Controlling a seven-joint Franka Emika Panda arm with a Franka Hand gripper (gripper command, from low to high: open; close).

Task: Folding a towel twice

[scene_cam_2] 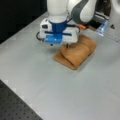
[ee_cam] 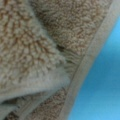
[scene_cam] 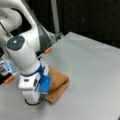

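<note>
While one towel (scene_cam_2: 77,51) lies folded, one gripper (scene_cam_2: 68,46) touches it.

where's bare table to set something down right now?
Bare grey table spreads from the folded towel out to a front view's right and bottom edges. Crowded: a front view's left, where the gripper sits low on the towel by the robot base and orange tabs.

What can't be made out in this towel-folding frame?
- End effector fingers: open, but partly hidden by the wrist housing in both front views; absent from the wrist view.
- Towel: fold count unclear, layers bunched; its near part is covered by the arm in a front view.
- Wrist view: only close-up towel pile and a blue patch.
</note>
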